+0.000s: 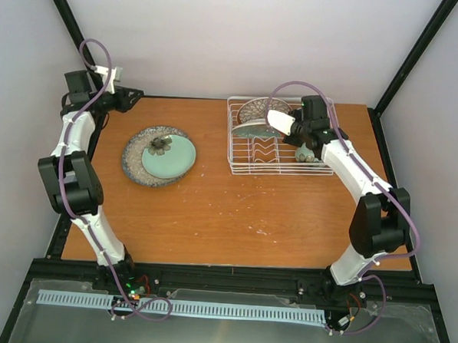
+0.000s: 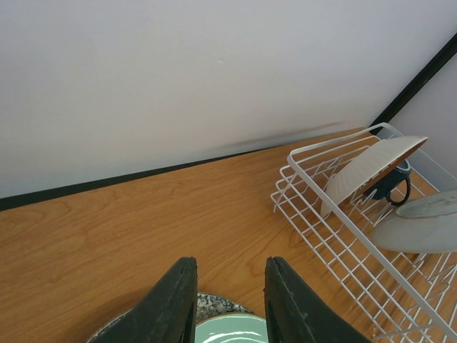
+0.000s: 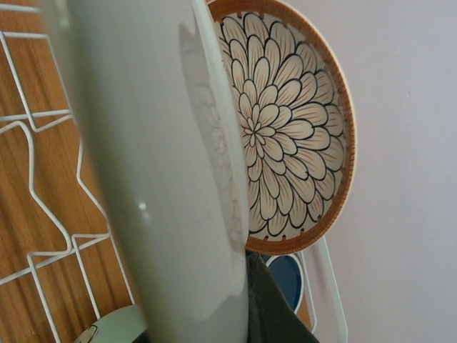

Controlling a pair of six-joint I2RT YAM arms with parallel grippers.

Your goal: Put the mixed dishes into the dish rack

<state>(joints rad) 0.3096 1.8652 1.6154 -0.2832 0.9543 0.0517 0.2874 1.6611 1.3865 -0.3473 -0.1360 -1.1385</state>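
Right tool [image 1: 287, 125] gripping pale plate [image 3: 157, 157], petal-patterned plate [image 3: 289, 136] behind

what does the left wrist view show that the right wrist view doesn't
Only left wrist: the open left gripper, the speckled grey plate and the pale green plate on it. Only right wrist: the petal plate and its patterned face; left wrist sees just its plain back. Both: the dish rack, dark blue mug and pale plate.

Left arm [image 1: 76, 136] folded, left fingers [image 2: 170, 304] parted, right fingers [image 3: 270, 314] clamping plate [image 3: 143, 143]
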